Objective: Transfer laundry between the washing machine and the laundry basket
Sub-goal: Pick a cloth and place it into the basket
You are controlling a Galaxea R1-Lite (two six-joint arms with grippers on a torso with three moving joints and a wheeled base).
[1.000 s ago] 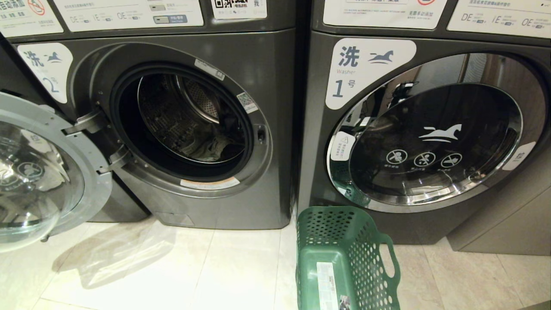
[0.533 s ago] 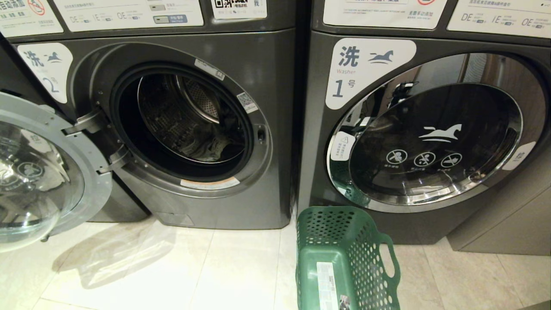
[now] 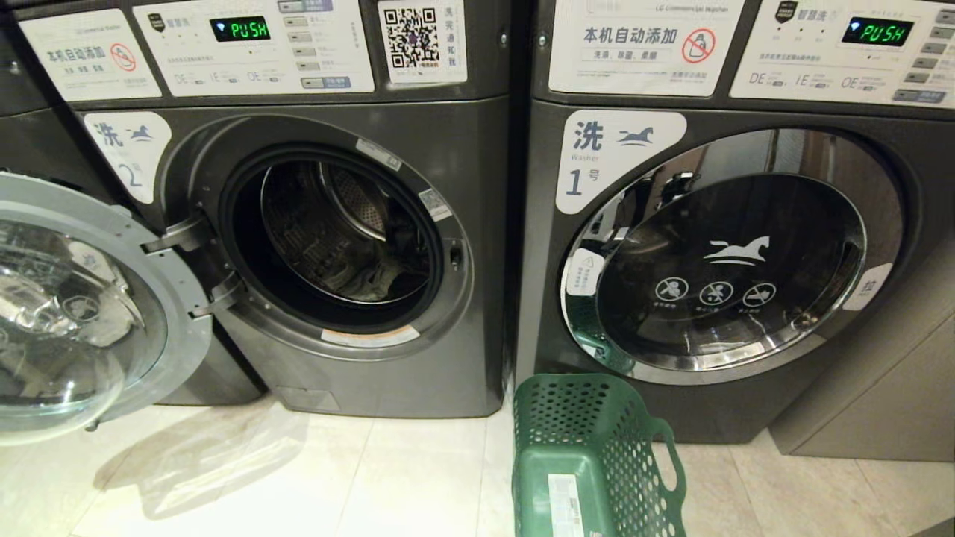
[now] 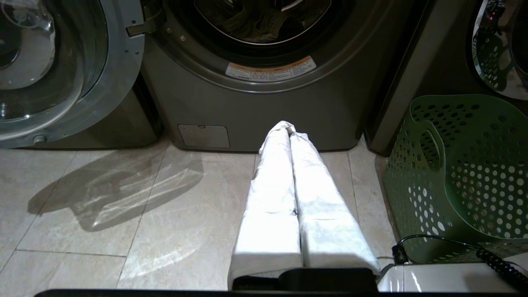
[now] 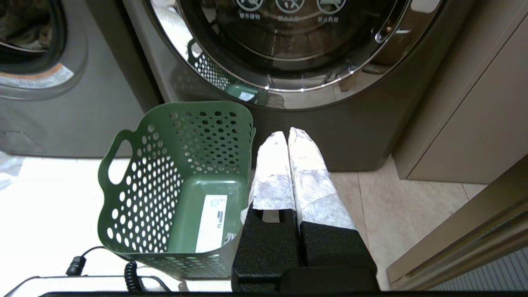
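The washing machine [image 3: 448,224] marked "2" stands on the left with its round glass door [image 3: 74,313] swung open to the left. Laundry [image 3: 373,280] in grey and dark tones lies low inside the drum and also shows as laundry [image 4: 255,20] in the left wrist view. The green laundry basket [image 3: 589,455] sits on the floor before the machine marked "1"; its inside [image 5: 198,198] holds no cloth. My left gripper [image 4: 287,128] is shut, low above the floor before the open machine. My right gripper [image 5: 288,134] is shut, just beside the basket. Neither arm shows in the head view.
The like machine [image 3: 746,253] marked "1" stands on the right with its door shut. A beige cabinet [image 5: 474,115] stands at the far right. The open door juts out over the pale tiled floor [image 3: 298,477]. A black cable [image 5: 128,276] lies near the basket.
The whole head view has shifted down, so the control panels and green displays now show. That is the camera's move. Machines, basket and laundry stay put.
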